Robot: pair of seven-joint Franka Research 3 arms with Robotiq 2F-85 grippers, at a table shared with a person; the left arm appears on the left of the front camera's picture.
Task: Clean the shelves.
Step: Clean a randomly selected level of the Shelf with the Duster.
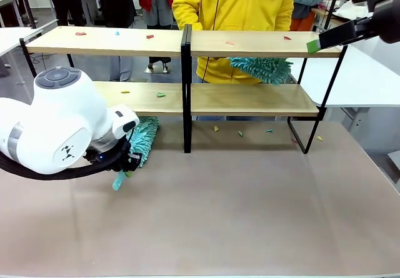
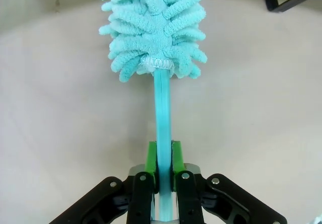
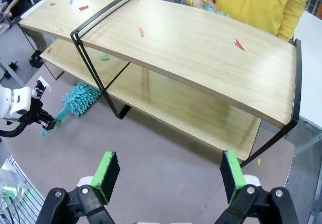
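The shelves (image 1: 250, 43) (image 3: 201, 48) stand across the far half of the table, two light-wood boards on a black frame. Small coloured scraps (image 1: 150, 37) (image 3: 240, 44) lie on both boards. My left gripper (image 2: 163, 161) (image 1: 127, 163) hangs low at the front left, shut on the handle of a teal duster (image 2: 153, 27) (image 1: 142, 139) (image 3: 79, 97). The duster's fluffy head rests just left of the shelves' centre frame. My right gripper (image 3: 170, 176) (image 1: 315, 45) hovers open above the top board's right end. A person in yellow holds a second teal duster (image 1: 261, 69) between the boards.
More scraps (image 1: 240, 133) lie on the brown table (image 1: 237, 209) under the shelves. White tables (image 1: 365, 78) stand to the right and far left. People stand in the background.
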